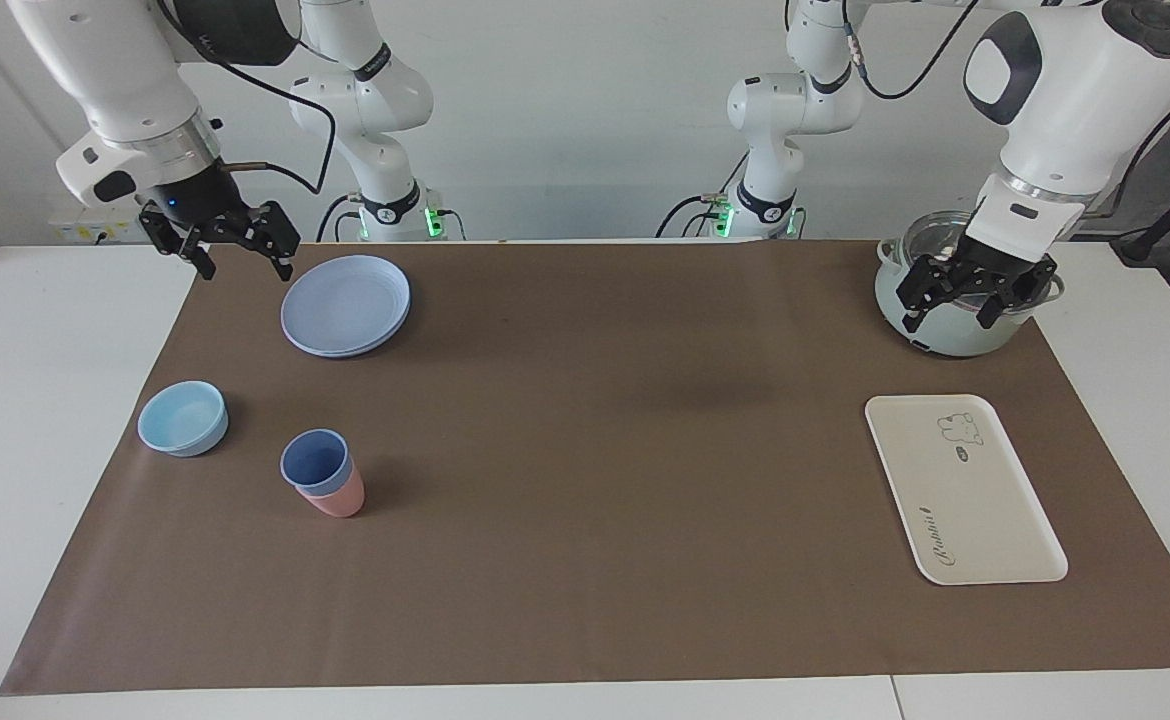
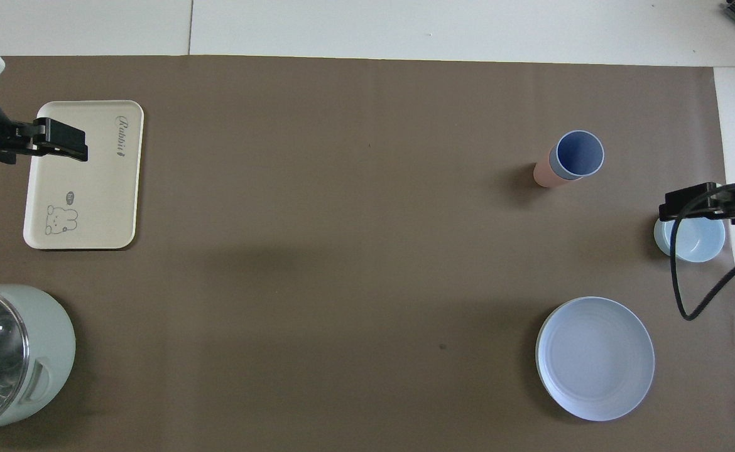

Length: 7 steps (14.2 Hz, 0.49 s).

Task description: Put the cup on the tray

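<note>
Your left tool [image 1: 977,293] hangs wide open over the tray, your right tool [image 1: 228,242] wide open beside the plate [image 1: 345,305], while the cup [image 1: 315,462], nested in a pink tumbler [image 1: 340,498], stands well apart from the tray [image 1: 985,520].

Bright, even light from above; soft shadows on the brown mat [image 1: 585,520], both views sharp.

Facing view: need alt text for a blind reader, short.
A blue cup sits nested in a pink cup at the right arm's end of a brown mat, with the cream tray bare at the left arm's end. Both open grippers, right and left, hang raised near the robots.
</note>
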Motion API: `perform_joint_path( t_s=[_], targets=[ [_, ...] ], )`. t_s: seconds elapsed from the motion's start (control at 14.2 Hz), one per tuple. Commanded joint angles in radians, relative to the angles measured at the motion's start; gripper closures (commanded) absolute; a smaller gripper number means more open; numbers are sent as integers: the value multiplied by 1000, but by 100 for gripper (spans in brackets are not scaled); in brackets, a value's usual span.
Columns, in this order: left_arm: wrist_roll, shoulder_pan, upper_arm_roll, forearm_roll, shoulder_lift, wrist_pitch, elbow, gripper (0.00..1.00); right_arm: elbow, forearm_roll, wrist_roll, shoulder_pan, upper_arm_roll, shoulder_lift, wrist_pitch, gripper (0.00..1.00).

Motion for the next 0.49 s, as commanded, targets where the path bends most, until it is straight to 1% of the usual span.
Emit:
perform_joint_path(
  t_s=[0.0, 0.28, 0.42],
  targets=[
    [1, 9, -3, -4, -30, 12, -37, 0, -4, -9, 16, 6, -2, -15, -16, 0],
    [1, 11, -3, -4, -30, 12, -35, 0, -8, -8, 22, 4, -2, -16, -12, 0],
    [1, 11, -3, -4, -30, 12, -37, 0, -18, -8, 6, 1, -2, -18, 10, 0]
  ],
)
